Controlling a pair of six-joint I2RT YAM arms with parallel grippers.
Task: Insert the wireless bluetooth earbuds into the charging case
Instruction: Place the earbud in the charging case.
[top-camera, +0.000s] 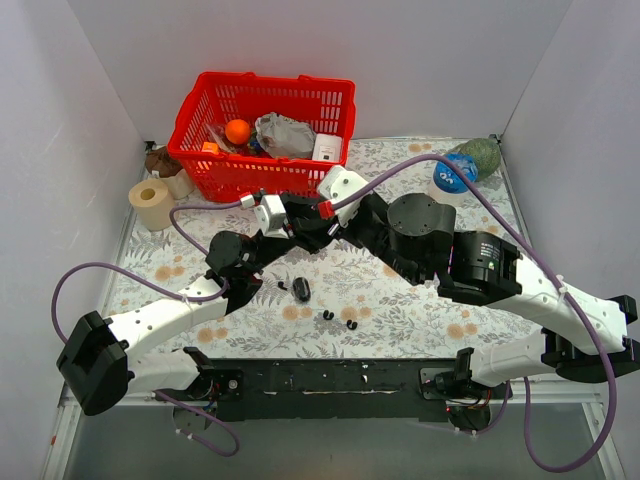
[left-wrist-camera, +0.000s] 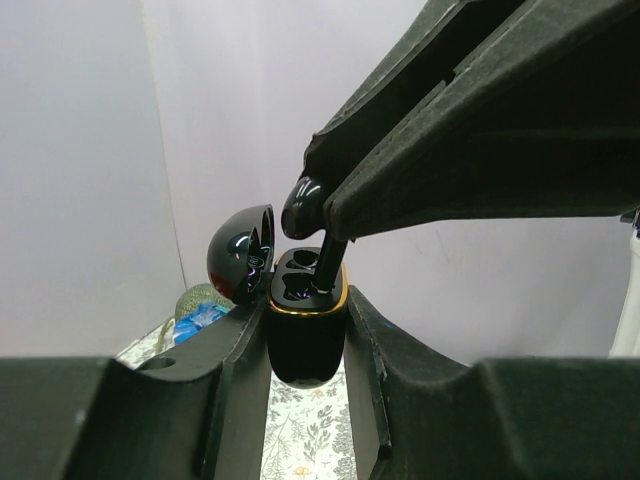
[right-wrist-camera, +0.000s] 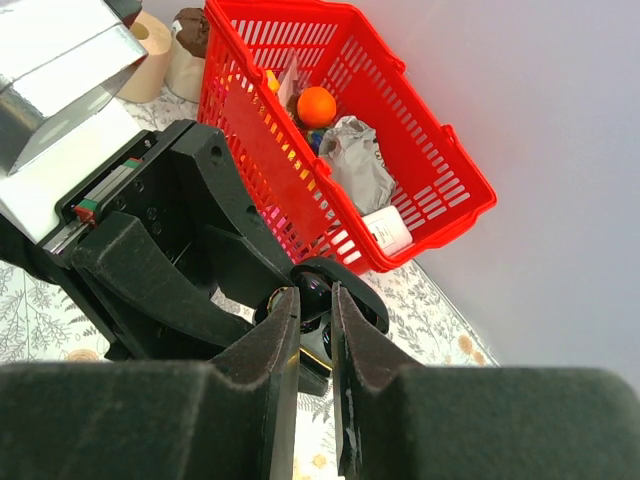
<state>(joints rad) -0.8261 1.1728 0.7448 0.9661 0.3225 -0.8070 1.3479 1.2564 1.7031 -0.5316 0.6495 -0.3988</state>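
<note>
Partly hidden: earbud (left-wrist-camera: 301, 206) between right jaws.

Lab test booth: white walls (top-camera: 300, 60) enclose a floral-clothed table (top-camera: 400, 322).

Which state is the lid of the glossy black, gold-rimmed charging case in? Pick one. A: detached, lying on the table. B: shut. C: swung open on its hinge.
C: the glossy black domed lid stands swung open beside the gold-rimmed charging case, its sockets exposed.

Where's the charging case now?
Centre of the left wrist view: the charging case is clamped, lid open, in the left gripper, mid-table near the red basket; the right gripper holds an earbud at its opening.
</note>
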